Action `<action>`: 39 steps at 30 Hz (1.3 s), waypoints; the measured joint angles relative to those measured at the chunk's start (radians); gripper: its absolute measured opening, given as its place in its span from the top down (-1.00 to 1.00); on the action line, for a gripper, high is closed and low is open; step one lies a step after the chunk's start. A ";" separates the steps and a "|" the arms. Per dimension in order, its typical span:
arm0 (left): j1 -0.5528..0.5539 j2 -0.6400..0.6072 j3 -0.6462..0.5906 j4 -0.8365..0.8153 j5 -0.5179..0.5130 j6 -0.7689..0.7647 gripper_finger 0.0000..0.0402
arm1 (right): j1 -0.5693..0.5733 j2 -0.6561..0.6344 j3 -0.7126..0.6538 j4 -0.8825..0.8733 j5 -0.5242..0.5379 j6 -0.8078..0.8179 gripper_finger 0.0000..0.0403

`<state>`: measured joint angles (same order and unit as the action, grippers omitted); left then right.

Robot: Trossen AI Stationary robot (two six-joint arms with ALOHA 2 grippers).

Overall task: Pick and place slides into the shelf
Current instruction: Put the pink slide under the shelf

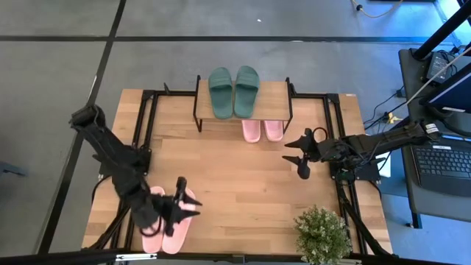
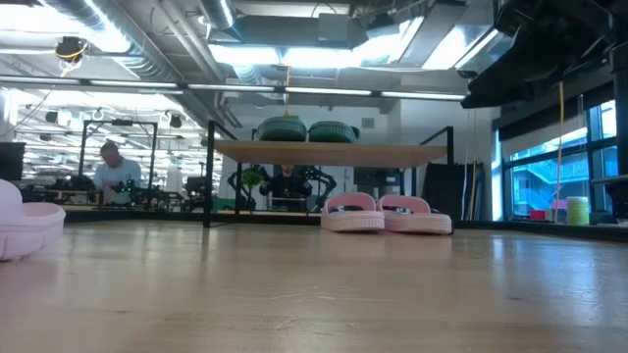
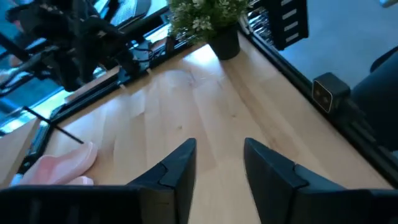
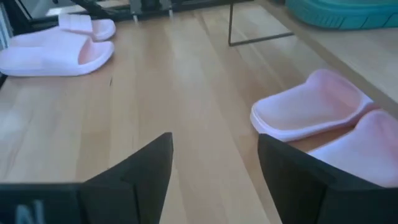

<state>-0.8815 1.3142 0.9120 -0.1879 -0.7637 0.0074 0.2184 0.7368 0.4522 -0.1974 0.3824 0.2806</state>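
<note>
Nearest the overhead camera, at the table's front edge, the left gripper (image 1: 179, 205) hangs with fingers spread and empty over a light pink pair of wide-strapped slide sandals (image 1: 168, 221), while the right gripper (image 1: 298, 154), likewise spread and holding nothing, hovers near the small rack with a pale plank top and thin black legs (image 1: 272, 92). That shelf carries a dark green pair (image 1: 233, 90) on top and a second pink pair (image 1: 262, 130) beneath, at its front edge. Judging by this, the front pair goes next: lower squarely over one strap, close on it, and carry it into the free space beside the pink pair.
</note>
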 joint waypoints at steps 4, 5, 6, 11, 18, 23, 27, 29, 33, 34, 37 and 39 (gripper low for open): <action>-0.079 0.120 0.107 -0.141 -0.091 -0.123 0.37 | 0.000 0.000 0.000 0.007 0.000 0.002 -0.17; -0.093 0.155 0.142 -0.186 -0.107 -0.159 0.37 | 0.000 0.000 0.000 0.007 0.000 0.002 -0.17; -0.106 0.188 0.174 -0.236 -0.120 -0.197 0.37 | 0.000 0.000 0.000 0.008 0.000 0.003 -0.17; -0.141 0.346 0.311 -0.473 -0.136 -0.371 0.37 | 0.000 0.000 0.000 0.012 0.000 0.004 -0.17; -0.145 0.500 0.435 -0.766 -0.036 -0.628 0.37 | 0.000 0.000 0.000 0.023 0.000 0.007 -0.17; -0.143 0.556 0.485 -0.856 0.065 -0.718 0.37 | 0.000 0.000 0.000 0.023 0.000 0.007 -0.17; -0.129 0.577 0.488 -0.896 0.137 -0.765 0.37 | 0.000 0.000 0.000 0.023 0.000 0.007 -0.17; -0.120 0.590 0.488 -0.906 0.168 -0.774 0.37 | 0.000 0.000 0.000 0.023 0.000 0.007 -0.17; -0.106 0.613 0.488 -0.908 0.224 -0.788 0.37 | 0.000 0.000 0.000 0.022 0.000 0.007 -0.17; -0.103 0.619 0.488 -0.913 0.248 -0.791 0.37 | 0.000 0.000 0.000 0.022 0.000 0.007 -0.17; -0.100 0.635 0.488 -0.943 0.304 -0.822 0.37 | 0.000 0.000 0.000 0.021 0.000 0.007 -0.17; -0.100 0.642 0.490 -0.973 0.311 -0.852 0.37 | 0.000 0.000 0.000 0.021 0.000 0.007 -0.17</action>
<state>-0.9817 1.9560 1.4017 -1.1610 -0.4528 -0.8446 0.2184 0.7372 0.4522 -0.1761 0.3828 0.2871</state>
